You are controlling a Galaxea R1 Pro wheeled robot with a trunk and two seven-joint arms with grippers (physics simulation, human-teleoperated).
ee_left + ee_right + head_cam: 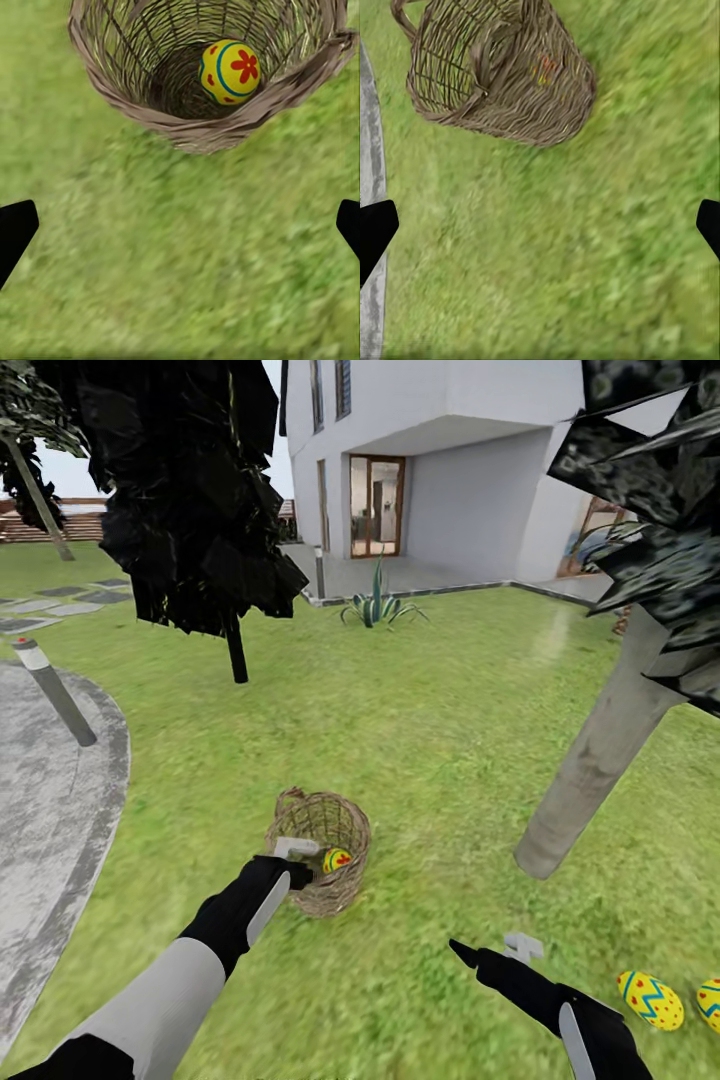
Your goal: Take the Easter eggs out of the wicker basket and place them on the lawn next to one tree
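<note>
The wicker basket (322,848) stands on the lawn (420,710), with one yellow egg with a red flower (337,859) inside it. My left gripper (297,850) hovers at the basket's near rim, open. The left wrist view looks into the basket (187,120) at that egg (229,71), with nothing between the fingertips (15,229). Two more yellow eggs, one with blue zigzags (650,1000) and one cut by the frame edge (711,1003), lie on the grass near the pale grey tree trunk (600,760). My right gripper (495,950) is open and empty, to the left of them.
A grey paved patio (50,810) with a bollard (55,690) curves along the left. A thin black-trunked tree (236,650) stands behind the basket. Farther back are a spiky plant (378,605) and a white house (450,450). In the right wrist view the basket (495,75) appears beyond open grass.
</note>
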